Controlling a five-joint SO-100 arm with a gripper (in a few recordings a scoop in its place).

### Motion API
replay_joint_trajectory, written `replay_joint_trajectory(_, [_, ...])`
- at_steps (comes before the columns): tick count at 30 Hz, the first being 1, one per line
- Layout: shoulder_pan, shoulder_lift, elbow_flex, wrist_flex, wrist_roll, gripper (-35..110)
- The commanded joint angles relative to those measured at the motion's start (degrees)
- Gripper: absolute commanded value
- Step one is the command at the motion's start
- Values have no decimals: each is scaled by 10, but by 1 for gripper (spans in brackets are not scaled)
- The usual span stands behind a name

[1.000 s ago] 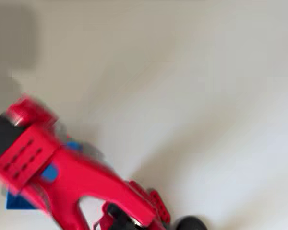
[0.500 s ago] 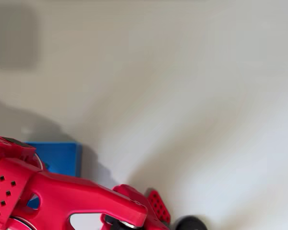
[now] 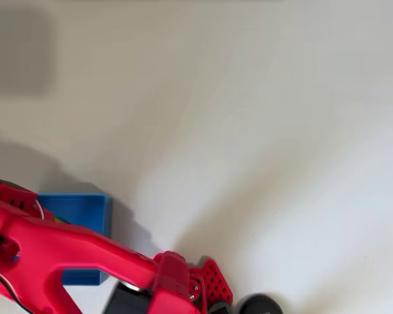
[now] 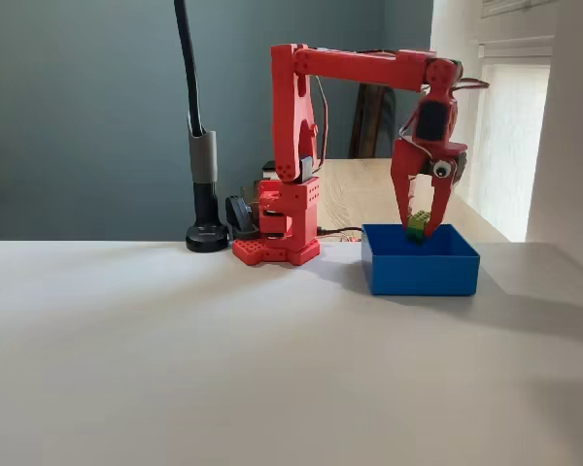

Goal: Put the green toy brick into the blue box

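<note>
In the overhead view the red arm [image 3: 72,252] covers much of the blue box [image 3: 85,208], whose left part is cut off behind it. In the fixed view the hand [image 4: 420,228] points down over the box [image 4: 420,272] on the white desk [image 4: 223,369], clamped on the green toy brick [image 4: 418,225]. Only the brick's lime-green top and darker underside show above the box's rim.

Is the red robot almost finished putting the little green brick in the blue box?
Nearly! The pick-up and carry look done: the red gripper has the small lime-green studded toy brick between its fingers, right over the shallow square bright blue plastic box. In the fixed view the brick sits at about rim height. What's left is to open the fingers and let it drop in.
</note>
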Motion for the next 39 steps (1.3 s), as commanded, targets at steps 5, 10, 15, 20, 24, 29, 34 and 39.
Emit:
replay_joint_trajectory(5, [-17, 3, -26, 11, -42, 10])
replay_joint_trajectory(10, [-19, 3, -25, 26, -54, 22])
replay_joint_trajectory(15, [-19, 5, -40, 43, -57, 22])
replay_joint_trajectory(20, [-18, 11, -57, 48, -55, 17])
replay_joint_trajectory(24, [-18, 11, -107, 63, -45, 8])
replay_joint_trajectory(29, [15, 13, -213, 91, -19, 0])
replay_joint_trajectory(34, [74, 62, -241, 88, -26, 0])
replay_joint_trajectory(39, [182, 155, -161, 65, -42, 0])
